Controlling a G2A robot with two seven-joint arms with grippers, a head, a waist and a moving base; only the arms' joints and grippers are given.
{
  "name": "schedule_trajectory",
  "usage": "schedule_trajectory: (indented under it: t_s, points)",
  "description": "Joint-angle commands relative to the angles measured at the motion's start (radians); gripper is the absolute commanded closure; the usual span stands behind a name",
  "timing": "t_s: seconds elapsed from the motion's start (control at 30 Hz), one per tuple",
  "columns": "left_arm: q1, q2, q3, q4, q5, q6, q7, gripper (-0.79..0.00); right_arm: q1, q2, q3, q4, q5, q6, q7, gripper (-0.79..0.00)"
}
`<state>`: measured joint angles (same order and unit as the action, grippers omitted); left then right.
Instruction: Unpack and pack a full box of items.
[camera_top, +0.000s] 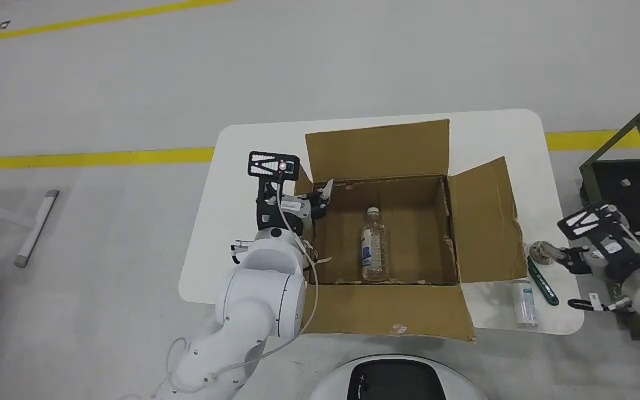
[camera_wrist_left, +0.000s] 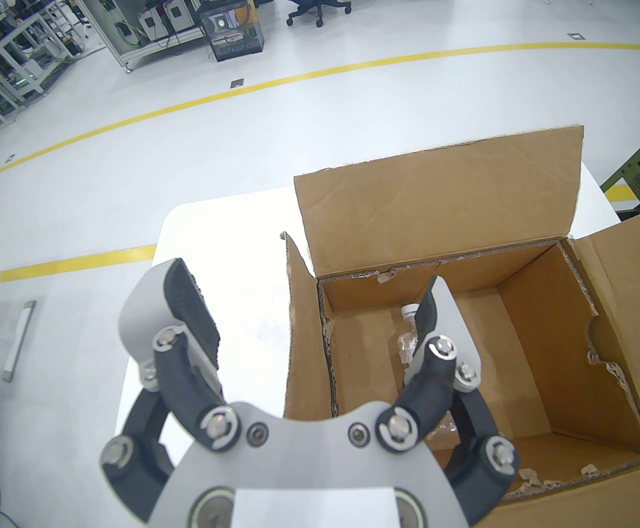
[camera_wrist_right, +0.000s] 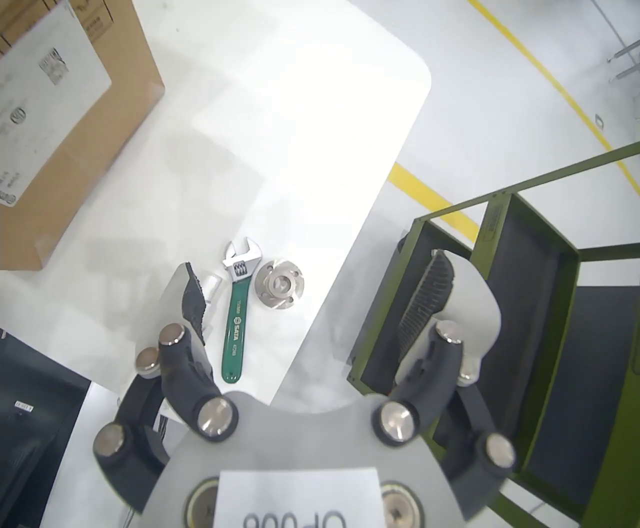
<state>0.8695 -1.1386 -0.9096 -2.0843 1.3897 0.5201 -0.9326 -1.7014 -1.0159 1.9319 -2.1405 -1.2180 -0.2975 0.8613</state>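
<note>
Where the box stood: the cardboard box occupied the middle of the white worktop. Its far flap was raised, its right flap spread toward the right edge, its near flap lay out toward the near edge, and its left flap stood about upright.
Box contents: one clear plastic bottle lay on its side on the box floor, roughly central, with its white cap toward the far wall (neither gripper touched it).
Left gripper: the left gripper hung above the box's left wall near the box's far-left corner, jaws spread wide and holding nothing. One finger was over bare worktop outside the left flap. The other was over the box interior, partly screening the bottle in the left wrist view.
Right gripper: the right gripper hung over the worktop's right edge, toward the near-right corner, jaws spread wide with nothing between them.
Wrench: a green-handled adjustable wrench lay flat between the right flap and the right edge, head toward the far side.
Flange: a round metal flange lay just beside the wrench's head.
Container: a small white container lay near the wrench's handle, close to the near edge.
Cart: a green metal cart stood on the floor just off the right edge.
</note>
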Motion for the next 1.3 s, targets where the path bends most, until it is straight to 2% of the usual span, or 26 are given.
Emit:
schedule_trajectory:
  t_s: [0.0, 0.2, 0.37, 0.73, 0.83, 1.03, 1.27]
  points:
    - [0.000, 0.000, 0.000, 0.000, 0.000, 0.000, 0.000, -0.785, 0.028, 0.002, -0.019, 0.014, 0.011, 0.008, 0.080, -0.785]
    - [0.000, 0.000, 0.000, 0.000, 0.000, 0.000, 0.000, -0.785, 0.146, 0.015, -0.064, 0.077, 0.088, -0.027, 0.357, -0.785]
    - [0.000, 0.000, 0.000, 0.000, 0.000, 0.000, 0.000, -0.785, 0.196, 0.023, -0.086, 0.159, 0.181, -0.076, 0.463, -0.785]
    - [0.000, 0.000, 0.000, 0.000, 0.000, 0.000, 0.000, -0.785, 0.209, 0.028, -0.081, 0.186, 0.217, -0.105, 0.475, -0.785]
    - [0.000, 0.000, 0.000, 0.000, 0.000, 0.000, 0.000, -0.785, 0.196, 0.028, -0.050, 0.198, 0.281, -0.110, 0.422, -0.785]
    - [0.000, 0.000, 0.000, 0.000, 0.000, 0.000, 0.000, -0.785, 0.139, 0.029, -0.023, 0.126, 0.313, -0.015, 0.459, -0.785]
    - [0.000, 0.000, 0.000, 0.000, 0.000, 0.000, 0.000, -0.785, 0.136, 0.029, -0.108, 0.048, 0.356, 0.105, 0.535, -0.785]
